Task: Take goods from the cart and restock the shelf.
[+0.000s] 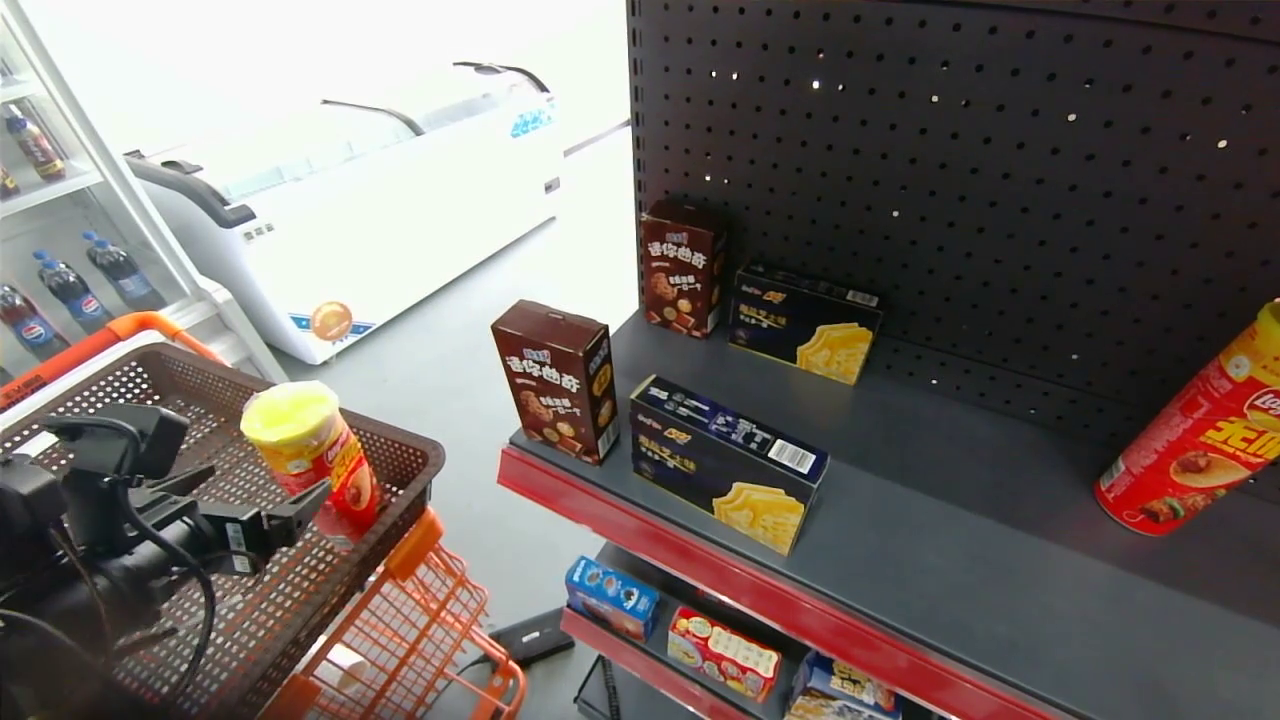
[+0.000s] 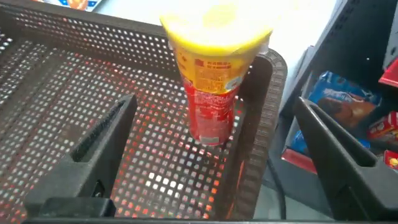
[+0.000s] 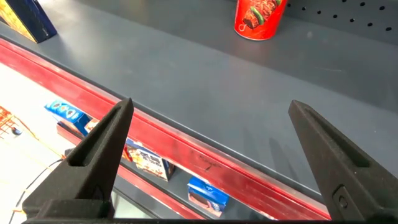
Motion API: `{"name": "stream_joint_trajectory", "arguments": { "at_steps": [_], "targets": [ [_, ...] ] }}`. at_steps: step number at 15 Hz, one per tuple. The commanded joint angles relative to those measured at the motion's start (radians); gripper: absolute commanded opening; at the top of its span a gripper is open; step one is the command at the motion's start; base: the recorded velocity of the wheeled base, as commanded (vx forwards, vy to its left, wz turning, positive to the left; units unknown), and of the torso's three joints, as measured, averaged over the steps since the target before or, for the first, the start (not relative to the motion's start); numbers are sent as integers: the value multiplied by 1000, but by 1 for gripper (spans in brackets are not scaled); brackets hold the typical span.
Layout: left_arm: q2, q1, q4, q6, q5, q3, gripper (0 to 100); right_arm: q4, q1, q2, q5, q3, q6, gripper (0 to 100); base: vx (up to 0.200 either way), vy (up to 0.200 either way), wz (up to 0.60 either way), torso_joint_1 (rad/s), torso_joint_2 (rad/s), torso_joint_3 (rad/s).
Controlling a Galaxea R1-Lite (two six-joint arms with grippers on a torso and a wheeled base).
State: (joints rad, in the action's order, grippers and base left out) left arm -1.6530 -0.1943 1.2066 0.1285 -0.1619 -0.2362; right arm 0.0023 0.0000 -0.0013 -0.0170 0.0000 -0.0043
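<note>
A red chip can with a yellow lid [image 1: 310, 455] stands upright in the far right corner of the brown perforated cart basket [image 1: 405, 455]. My left gripper [image 1: 262, 485] is open just short of it. In the left wrist view the can [image 2: 211, 81] stands just beyond and between the spread fingers of the left gripper [image 2: 216, 104]. My right gripper [image 3: 211, 106] is open and holds nothing, hovering over the red front edge of the dark grey shelf [image 3: 205, 68]. Another red chip can [image 1: 1195, 430] stands on the shelf at the right by the pegboard.
Two brown cookie boxes [image 1: 555, 380] and two dark blue boxes [image 1: 725, 460] stand on the shelf's left part; bare shelf [image 1: 950, 560] lies between them and the red can. Lower shelves hold snack boxes [image 1: 720, 650]. A chest freezer [image 1: 350, 200] stands behind.
</note>
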Motion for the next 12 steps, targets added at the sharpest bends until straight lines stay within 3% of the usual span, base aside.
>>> {"name": "stream_joint_trajectory", "arguments": {
  "at_steps": [1, 5, 9, 10, 12],
  "targets": [
    [-179, -5, 76, 0, -5, -11, 100, -1, 0, 1, 0, 0, 0, 100, 0, 0, 0, 0, 0, 0],
    [-298, 1, 146, -3, -4, -66, 100, -1, 0, 1, 0, 0, 0, 100, 0, 0, 0, 0, 0, 0],
    [-449, 3, 226, -4, -4, -199, 100, 1, 0, 1, -1, 0, 0, 100, 0, 0, 0, 0, 0, 0],
    [-465, 4, 240, -4, -5, -210, 0, 1, 0, 1, 0, 0, 0, 100, 0, 0, 0, 0, 0, 0],
    [-469, 9, 258, -10, -5, -258, 0, -1, 0, 1, 0, 0, 0, 100, 0, 0, 0, 0, 0, 0]
  ]
}}
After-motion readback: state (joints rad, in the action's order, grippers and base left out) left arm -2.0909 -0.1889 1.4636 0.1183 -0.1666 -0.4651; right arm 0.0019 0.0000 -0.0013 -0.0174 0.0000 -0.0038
